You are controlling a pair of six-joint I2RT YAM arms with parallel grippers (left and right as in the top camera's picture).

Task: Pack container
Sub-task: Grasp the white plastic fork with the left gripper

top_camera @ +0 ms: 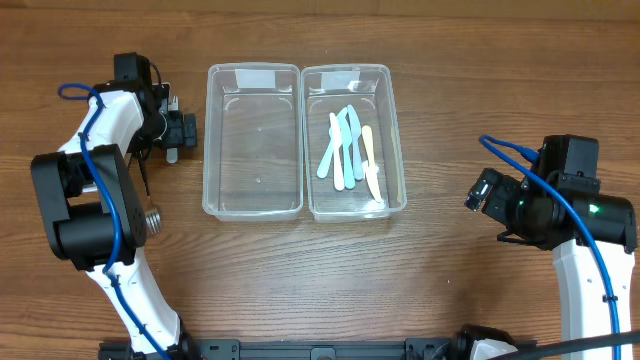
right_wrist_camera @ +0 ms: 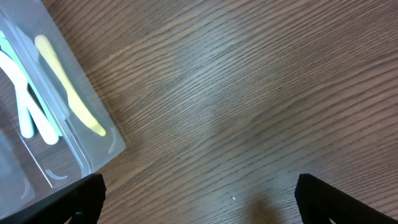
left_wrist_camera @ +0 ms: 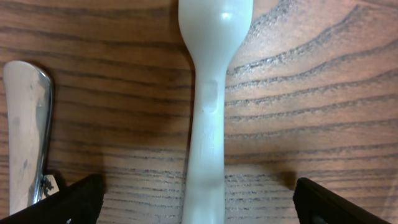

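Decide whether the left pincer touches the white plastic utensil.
Apart. The left wrist view shows bare wood between the white plastic utensil and both fingers of the left pincer.

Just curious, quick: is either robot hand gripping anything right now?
Left hand: open, over a white utensil, not gripping it.
Right hand: open, empty.

clear bin (top_camera: 386, 95): pastel cutlery (top_camera: 346, 150) inside (lying flat) | white utensil (left_wrist_camera: 208, 112): outside it

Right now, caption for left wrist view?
Open left gripper straddles a white plastic utensil on the wood-grain table, a shiny metal utensil alongside.
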